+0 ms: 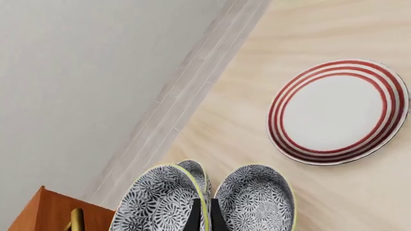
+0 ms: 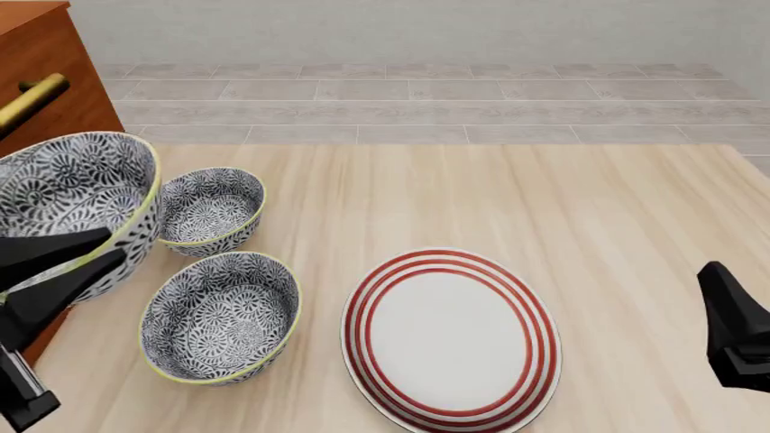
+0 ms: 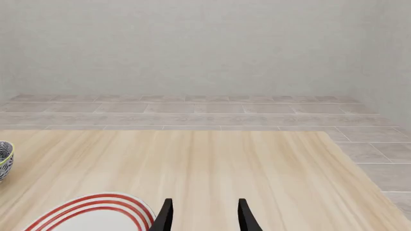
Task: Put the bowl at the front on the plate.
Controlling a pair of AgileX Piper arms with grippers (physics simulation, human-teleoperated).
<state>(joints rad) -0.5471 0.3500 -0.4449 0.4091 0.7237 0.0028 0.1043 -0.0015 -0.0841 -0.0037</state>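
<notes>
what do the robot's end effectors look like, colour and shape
Both are plain black with no markings or cables showing. The left end effector has flat, angular fingers tapering to points. The right end effector shows two slim, blade-like fingers; in the front view it is a blocky black shape at the edge.

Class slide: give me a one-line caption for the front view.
Left gripper holds one patterned bowl raised; two more bowls sit beside the red-ringed plate.

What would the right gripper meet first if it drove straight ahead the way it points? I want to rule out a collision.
Probably nothing close. From the right wrist view, the right gripper has open jaws pointing across bare table toward the far edge. The plate lies off to one side of that line.
</notes>
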